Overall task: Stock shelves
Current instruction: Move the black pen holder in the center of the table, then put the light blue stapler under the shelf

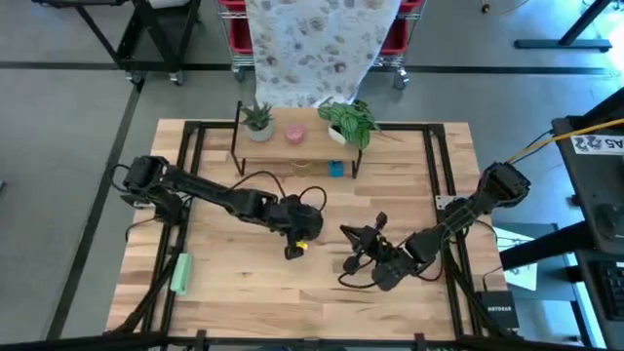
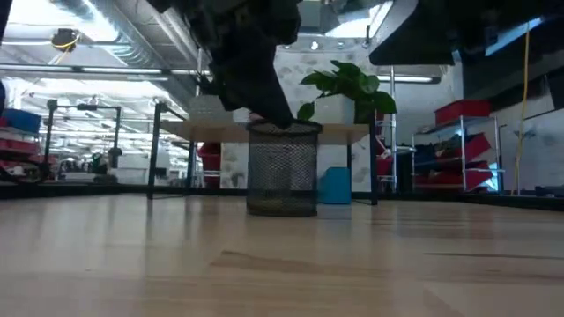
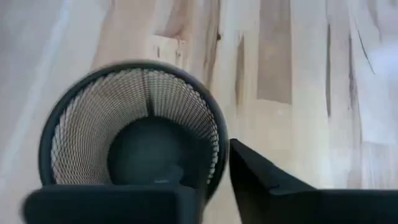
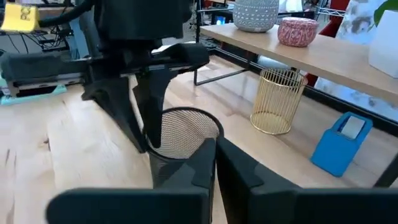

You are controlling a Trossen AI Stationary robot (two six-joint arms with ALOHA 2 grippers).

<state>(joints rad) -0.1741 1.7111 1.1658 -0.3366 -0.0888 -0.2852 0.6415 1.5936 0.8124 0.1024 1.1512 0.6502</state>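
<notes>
Both grippers at the black mesh cup (image 2: 282,167)

Left gripper (image 4: 140,134) straddles its rim, not clamped; right gripper's (image 1: 363,255) grip unclear. The right wrist view shows the shelves (image 4: 323,59) and their gold cup (image 4: 278,99).

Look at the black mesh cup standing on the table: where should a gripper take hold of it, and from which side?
Grip the rim of the black mesh cup from above, one finger inside and one outside. It stands upright with its mouth open upward, and its round body looks too wide to span. The left gripper already straddles the rim this way; the right gripper waits close by.
</notes>
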